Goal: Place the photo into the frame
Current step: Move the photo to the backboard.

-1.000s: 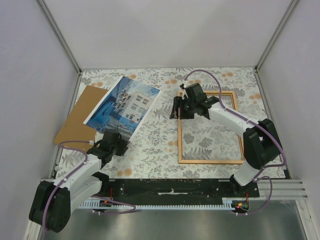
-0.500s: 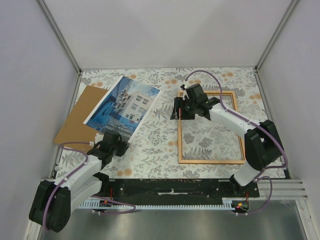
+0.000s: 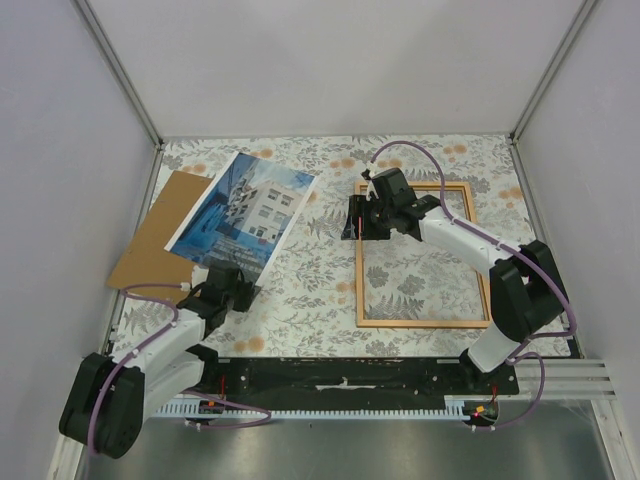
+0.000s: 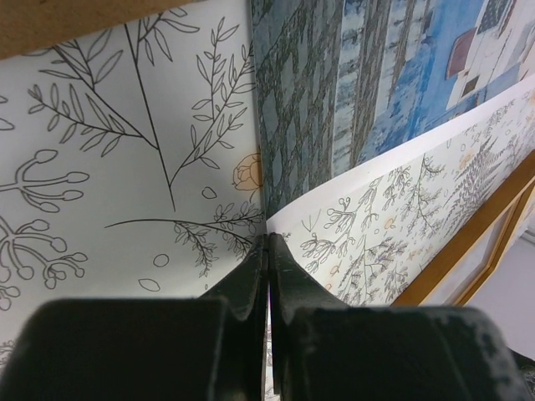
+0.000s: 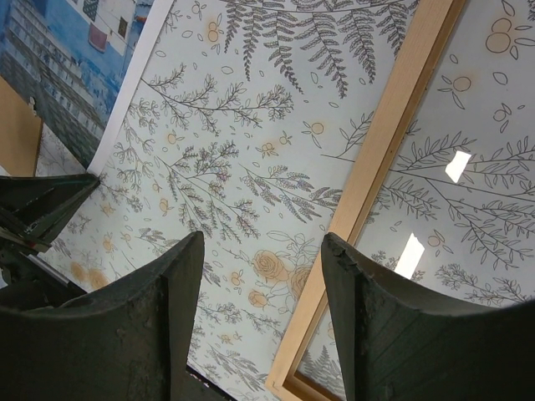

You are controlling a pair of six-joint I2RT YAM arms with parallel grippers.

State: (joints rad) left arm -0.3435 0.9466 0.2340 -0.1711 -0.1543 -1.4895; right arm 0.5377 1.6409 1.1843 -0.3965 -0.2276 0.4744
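While the photo point(image 3: 245, 210) rests at the left of the floral tablecloth point(image 3: 310, 300), partly over the brown backing board point(image 3: 150, 240), your left gripper point(image 3: 238, 287) clamps its near corner. Your right gripper point(image 3: 356, 217), jaws apart, is over the frame's point(image 3: 420, 322) left rail.

Large rectangular blue-and-white paper print point(image 3: 245, 210): smooth. Thin orange-brown wooden frame point(image 3: 425, 322): smooth, satin rails. Plain brown backing board point(image 3: 150, 245): matt, card-like. White floral table cover point(image 3: 310, 290): slightly glossy (it catches glints). Black plastic fingers point(image 5: 368, 326) of the right gripper point(image 5: 262, 242): matt, finely ridged.
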